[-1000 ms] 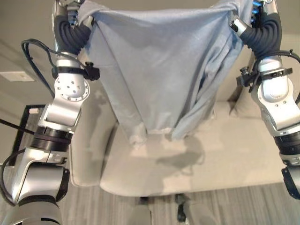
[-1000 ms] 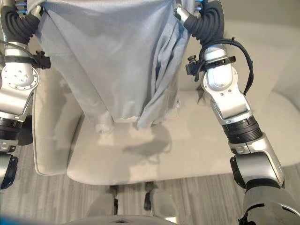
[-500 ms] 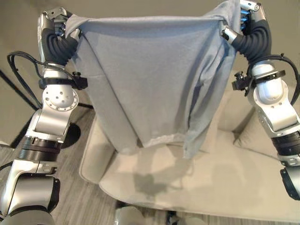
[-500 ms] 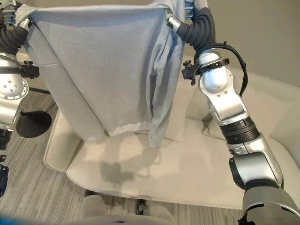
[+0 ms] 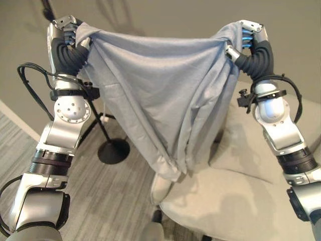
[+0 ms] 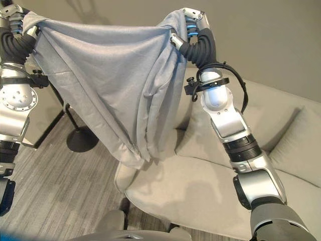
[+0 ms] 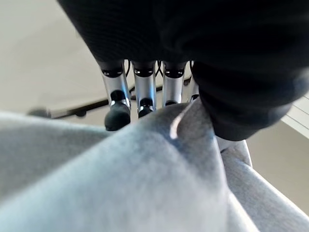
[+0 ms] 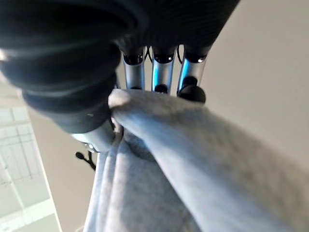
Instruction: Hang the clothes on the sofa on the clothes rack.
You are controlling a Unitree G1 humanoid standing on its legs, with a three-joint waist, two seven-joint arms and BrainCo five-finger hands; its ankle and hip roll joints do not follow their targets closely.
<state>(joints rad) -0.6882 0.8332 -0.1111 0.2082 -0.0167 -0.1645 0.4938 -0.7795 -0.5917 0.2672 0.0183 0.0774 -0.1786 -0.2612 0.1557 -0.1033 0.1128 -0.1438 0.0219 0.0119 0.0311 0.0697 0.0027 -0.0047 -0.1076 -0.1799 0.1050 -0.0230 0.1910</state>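
Observation:
A grey-blue garment (image 5: 160,95) hangs spread between my two raised hands, clear of the sofa, with its folds gathering to a low point (image 5: 175,168) over the seat's left end. My left hand (image 5: 67,27) is shut on one upper corner; in the left wrist view its fingers (image 7: 145,92) curl over the cloth (image 7: 145,183). My right hand (image 5: 248,35) grips the other bunched corner, and in the right wrist view its fingers (image 8: 161,72) are hooked over the fabric (image 8: 193,159). A black round base (image 5: 114,150) with a thin pole stands on the floor behind the cloth.
The beige sofa (image 5: 241,201) fills the lower right, with a cushion (image 5: 235,140) against its back and another (image 6: 301,145) farther right. Grey plank floor (image 5: 100,201) lies to the left. A plain wall stands close behind my hands.
The camera has swung left: the sofa slid to the right and the black stand base came into view. The garment now sags more between my hands, which still hold it.

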